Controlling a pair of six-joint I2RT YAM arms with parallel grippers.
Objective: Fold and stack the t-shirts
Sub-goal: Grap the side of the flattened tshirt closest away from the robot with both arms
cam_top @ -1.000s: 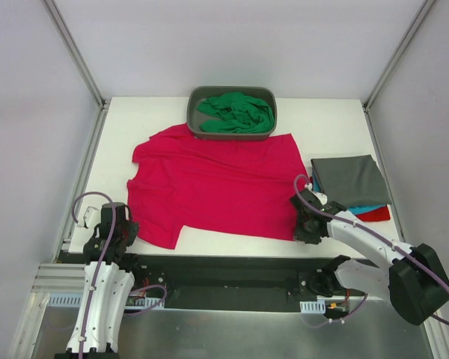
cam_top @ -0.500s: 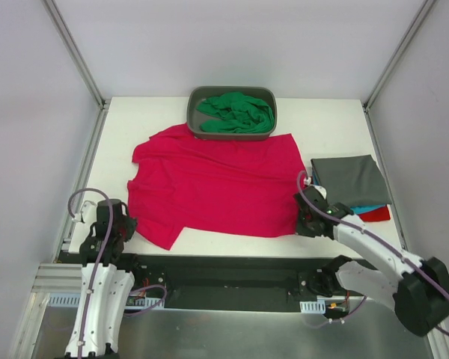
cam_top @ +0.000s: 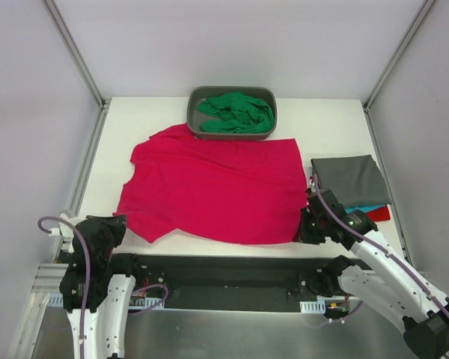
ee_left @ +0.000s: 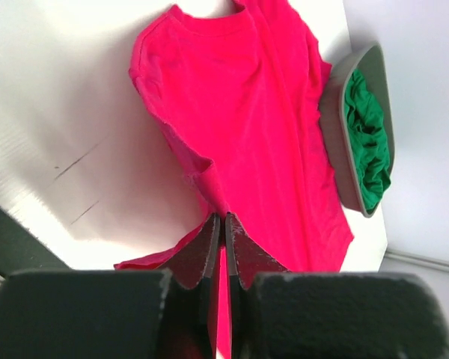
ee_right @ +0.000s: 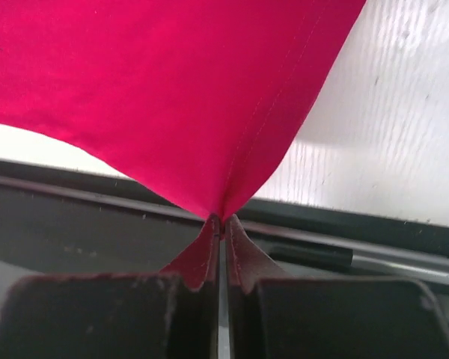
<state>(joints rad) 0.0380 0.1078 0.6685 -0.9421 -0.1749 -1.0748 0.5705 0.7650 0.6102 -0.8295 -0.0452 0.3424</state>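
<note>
The crimson-pink t-shirt lies spread across the middle of the white table. My left gripper is shut on its near left corner, which also shows in the left wrist view. My right gripper is shut on its near right corner, which hangs over the table's front edge in the right wrist view. The bright green t-shirt lies crumpled in the grey tub at the back. A folded dark grey t-shirt tops a stack at the right, with the teal and red shirts under it.
The tub's front rim touches the pink shirt's far edge. A black rail runs along the table's front edge below both grippers. Metal frame posts rise at the back corners. The white table shows bare at the back right.
Both grippers have risen with the shirt's corners. The left one rose higher, pulling the near left corner outward and stretching the hem.
</note>
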